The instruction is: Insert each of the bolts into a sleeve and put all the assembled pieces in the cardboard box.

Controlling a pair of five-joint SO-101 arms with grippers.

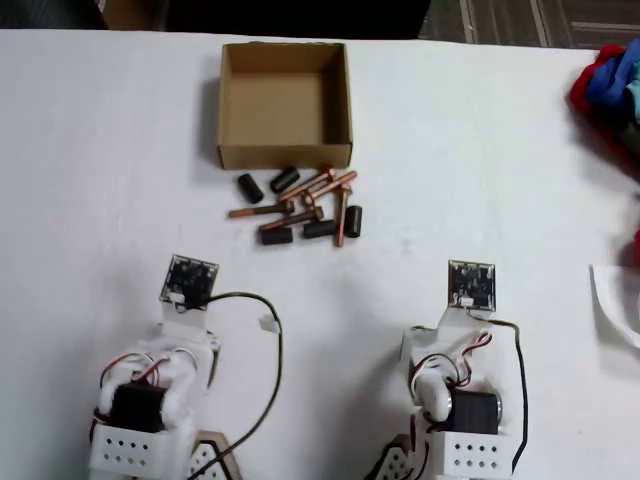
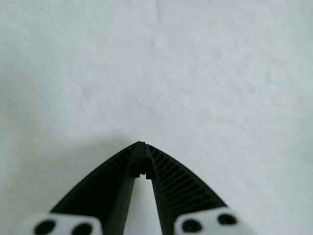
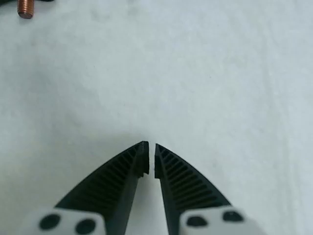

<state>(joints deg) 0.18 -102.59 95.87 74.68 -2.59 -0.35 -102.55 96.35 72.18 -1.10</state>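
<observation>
White table (image 1: 80,150) around closed left claw (image 2: 141,145), closed right claw (image 3: 151,147); bolts (image 1: 322,186) beside cardboard box (image 1: 285,156).

1. The white plastic left arm (image 1: 150,425) and white plastic right arm (image 1: 455,440) carried black servo motors (image 1: 140,407) and red, white and black wires (image 1: 135,370).
2. A square dark circuit board (image 1: 189,280) capped each wrist.
3. The left gripper (image 2: 141,146) and right gripper (image 3: 151,147) had black ribbed fingers (image 2: 176,181) on white, holed bases (image 2: 200,226).

Box (image 1: 285,157) at twelve o'clock on the desk (image 1: 100,150), bolts (image 1: 318,186) and sleeves (image 1: 250,187) mixed just before its near wall, left arm (image 1: 160,390) at seven o'clock, right arm (image 1: 455,395) at five, cloth heap (image 1: 610,85) at two
</observation>
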